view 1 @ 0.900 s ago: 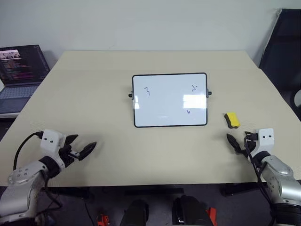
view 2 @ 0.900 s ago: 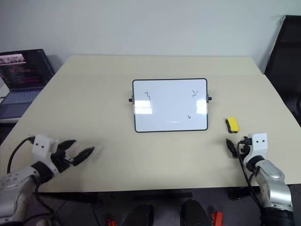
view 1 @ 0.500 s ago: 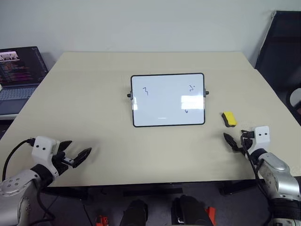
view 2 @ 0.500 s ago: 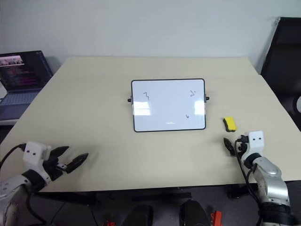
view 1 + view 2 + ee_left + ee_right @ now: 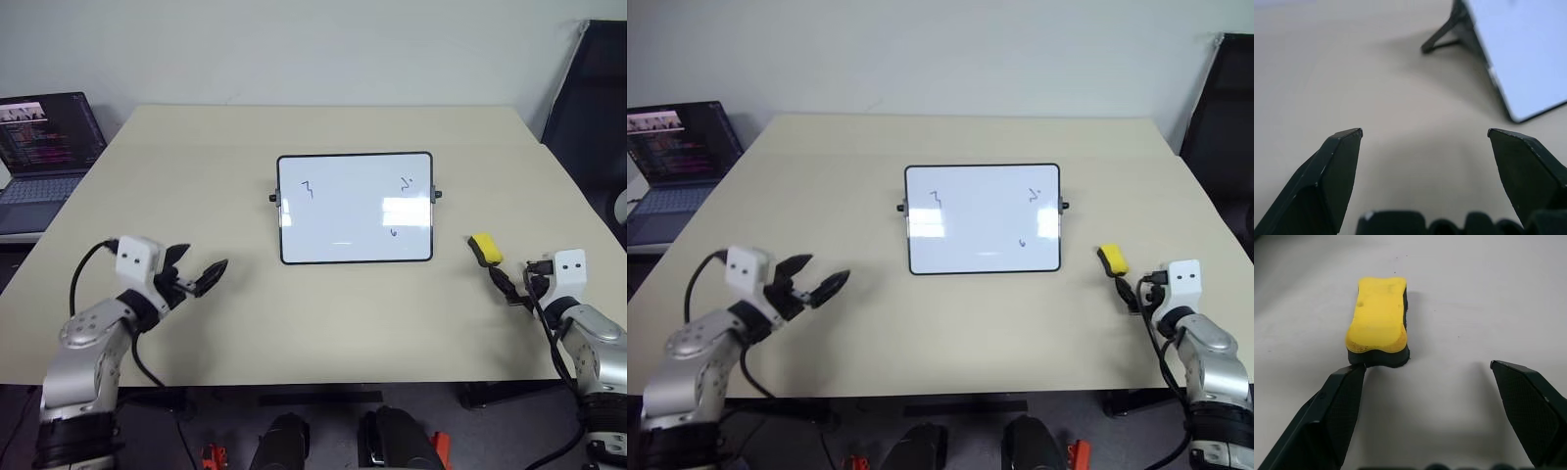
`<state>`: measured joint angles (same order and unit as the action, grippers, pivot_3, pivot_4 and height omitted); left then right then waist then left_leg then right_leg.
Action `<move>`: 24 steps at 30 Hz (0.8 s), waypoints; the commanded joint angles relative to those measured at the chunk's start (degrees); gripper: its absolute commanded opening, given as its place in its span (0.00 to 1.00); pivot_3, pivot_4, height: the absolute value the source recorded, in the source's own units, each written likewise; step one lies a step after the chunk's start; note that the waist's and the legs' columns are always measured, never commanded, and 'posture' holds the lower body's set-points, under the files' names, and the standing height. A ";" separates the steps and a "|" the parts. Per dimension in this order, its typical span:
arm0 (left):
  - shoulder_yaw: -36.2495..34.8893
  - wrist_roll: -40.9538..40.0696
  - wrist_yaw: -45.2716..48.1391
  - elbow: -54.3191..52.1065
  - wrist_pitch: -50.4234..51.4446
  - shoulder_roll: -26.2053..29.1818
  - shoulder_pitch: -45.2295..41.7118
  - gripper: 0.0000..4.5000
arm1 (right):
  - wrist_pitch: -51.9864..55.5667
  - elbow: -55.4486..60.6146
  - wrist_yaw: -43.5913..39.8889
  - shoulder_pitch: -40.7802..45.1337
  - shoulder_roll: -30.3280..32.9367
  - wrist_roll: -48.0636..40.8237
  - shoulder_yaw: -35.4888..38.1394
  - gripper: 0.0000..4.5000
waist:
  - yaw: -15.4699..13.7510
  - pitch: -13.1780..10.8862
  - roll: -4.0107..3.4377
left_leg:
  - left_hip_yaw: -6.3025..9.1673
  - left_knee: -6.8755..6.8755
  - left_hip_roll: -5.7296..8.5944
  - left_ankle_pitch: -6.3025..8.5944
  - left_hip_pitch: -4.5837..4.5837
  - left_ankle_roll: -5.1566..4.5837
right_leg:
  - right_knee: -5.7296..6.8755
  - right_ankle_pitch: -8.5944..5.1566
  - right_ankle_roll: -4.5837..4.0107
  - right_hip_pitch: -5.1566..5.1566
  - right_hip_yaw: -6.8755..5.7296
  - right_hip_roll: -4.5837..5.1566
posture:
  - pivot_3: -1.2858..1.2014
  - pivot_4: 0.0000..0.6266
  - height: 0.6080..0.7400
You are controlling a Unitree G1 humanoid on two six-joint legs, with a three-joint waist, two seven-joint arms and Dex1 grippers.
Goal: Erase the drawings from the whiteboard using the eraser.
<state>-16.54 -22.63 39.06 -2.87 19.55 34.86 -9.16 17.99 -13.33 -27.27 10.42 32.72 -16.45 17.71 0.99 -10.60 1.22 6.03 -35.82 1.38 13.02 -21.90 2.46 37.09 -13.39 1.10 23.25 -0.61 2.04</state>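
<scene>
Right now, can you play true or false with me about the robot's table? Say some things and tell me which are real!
1. The yellow eraser lies on the table, held by nothing. True.
2. The whiteboard is wiped clean. False: small dark drawings are on it.
3. The right gripper is open. True.
4. The left gripper holds a marker. False: it is open and empty.
5. The laptop is closed. False: its screen is up and lit.

The eraser (image 5: 1378,319) is bright yellow over a dark base. The whiteboard (image 5: 355,208) is glossy white, black-framed, with thin dark drawings (image 5: 308,188). The table (image 5: 196,176) is plain beige.
</scene>
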 commanded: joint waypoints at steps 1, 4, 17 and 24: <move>3.07 -1.10 1.27 -2.94 0.60 -0.41 -5.22 1.00 | 2.39 3.84 -0.75 0.89 2.30 -0.31 0.51 0.99 | 0.00 0.00 0.00 | -0.03 0.00 0.01 0.00 0.01 0.00 | -0.01 0.00 0.01 0.00 0.00 0.00 | 0.52 0.24 1.00; 7.43 -3.38 4.17 -4.80 3.94 -1.68 -10.39 1.00 | 6.65 7.14 -1.08 1.51 3.29 -1.28 0.06 0.99 | 0.00 0.00 0.00 | -0.07 -0.08 0.04 0.00 -0.01 0.00 | -0.01 0.03 0.06 -0.01 -0.02 -0.13 | 0.52 0.24 1.00; 22.36 -1.97 13.23 -0.28 3.04 -8.95 -18.19 1.00 | 21.38 13.77 3.89 8.12 -2.30 -3.92 -2.66 0.99 | 0.69 -0.01 -0.01 | -0.14 -0.13 -0.02 0.00 0.00 -0.02 | -0.01 0.11 0.12 0.00 0.04 -0.42 | 0.52 0.24 1.00; 25.84 2.42 13.29 4.96 -2.76 -13.81 -20.17 1.00 | 20.20 7.04 7.16 14.15 -4.22 -0.71 -4.13 0.99 | 0.62 -0.01 -0.01 | -0.16 -0.10 0.00 0.01 -0.03 -0.03 | -0.04 0.13 0.13 0.00 0.11 -0.43 | 0.52 0.24 1.00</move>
<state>9.27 -20.50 52.22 2.98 18.48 21.38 -27.95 39.40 -5.96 -20.74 23.71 28.07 -18.06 13.36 1.61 -10.61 1.21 5.87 -35.90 1.37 13.03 -21.93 2.43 37.05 -13.27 1.23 23.27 -0.51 1.61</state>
